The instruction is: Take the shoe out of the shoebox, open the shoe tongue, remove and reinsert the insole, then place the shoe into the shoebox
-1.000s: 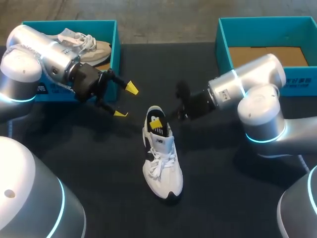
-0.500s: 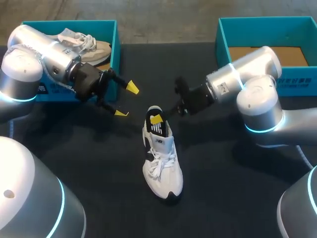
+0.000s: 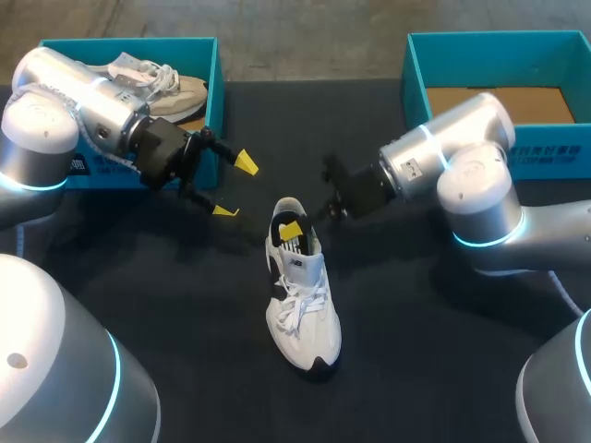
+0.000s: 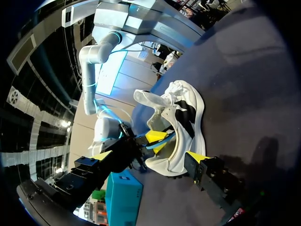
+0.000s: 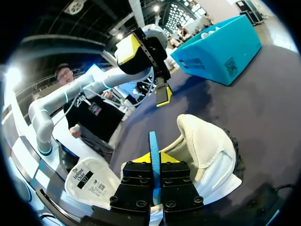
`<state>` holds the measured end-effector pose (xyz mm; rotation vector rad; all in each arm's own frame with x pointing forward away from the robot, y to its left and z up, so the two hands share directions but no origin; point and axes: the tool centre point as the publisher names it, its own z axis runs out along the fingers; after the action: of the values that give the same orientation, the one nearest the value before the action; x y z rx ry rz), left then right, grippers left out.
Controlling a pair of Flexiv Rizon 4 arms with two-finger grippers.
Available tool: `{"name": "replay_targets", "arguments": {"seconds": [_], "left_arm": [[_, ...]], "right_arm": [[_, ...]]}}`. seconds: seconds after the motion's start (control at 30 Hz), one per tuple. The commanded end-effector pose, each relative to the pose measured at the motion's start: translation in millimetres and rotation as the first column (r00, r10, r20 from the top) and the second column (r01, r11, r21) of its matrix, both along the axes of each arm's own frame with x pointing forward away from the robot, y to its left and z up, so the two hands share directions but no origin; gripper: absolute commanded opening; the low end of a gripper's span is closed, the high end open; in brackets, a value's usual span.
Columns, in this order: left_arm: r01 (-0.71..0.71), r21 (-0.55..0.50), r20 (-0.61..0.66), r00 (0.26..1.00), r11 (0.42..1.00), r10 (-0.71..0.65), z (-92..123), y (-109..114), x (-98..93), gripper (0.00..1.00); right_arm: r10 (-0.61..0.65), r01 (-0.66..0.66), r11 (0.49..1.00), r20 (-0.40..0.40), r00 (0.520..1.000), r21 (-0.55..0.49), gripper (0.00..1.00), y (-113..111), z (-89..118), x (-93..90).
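On the black table the shoe lies at the middle, and the right gripper, pinching the insole at the heel, should draw it out slowly, while the left gripper hangs wide open.

Little of the print is legible. The teal cardboard shoebox at ten o'clock on the black desk bears small white marks on its front wall. In the right wrist view it also shows square code patches on one side. The second teal shoebox at two o'clock carries dark lettering, too small to read. The white lace-up sneaker near the middle shows a dark emblem on its side and a printed label on its tongue.
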<state>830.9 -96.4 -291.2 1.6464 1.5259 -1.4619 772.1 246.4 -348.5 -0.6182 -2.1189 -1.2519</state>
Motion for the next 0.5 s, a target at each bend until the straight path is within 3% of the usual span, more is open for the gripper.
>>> {"name": "replay_targets", "arguments": {"seconds": [0.03,0.43,0.5], "left_arm": [[0.0,-0.001,0.002,1.0,1.0,0.0,-0.4,-2.1,0.6,1.0],[-0.001,-0.001,-0.001,1.0,1.0,0.001,-1.0,-2.7,0.1,1.0],[-0.001,0.0,0.0,1.0,1.0,0.001,-1.2,-2.8,0.6,1.0]], "right_arm": [[0.005,-0.005,1.0,-0.009,1.0,-0.002,0.0,3.3,-4.7,-3.3],[0.024,-0.024,0.999,-0.012,1.0,-0.029,0.0,7.7,-2.3,-4.1],[0.024,-0.024,0.999,-0.002,1.0,-0.033,0.16,7.9,1.4,-2.7]]}}
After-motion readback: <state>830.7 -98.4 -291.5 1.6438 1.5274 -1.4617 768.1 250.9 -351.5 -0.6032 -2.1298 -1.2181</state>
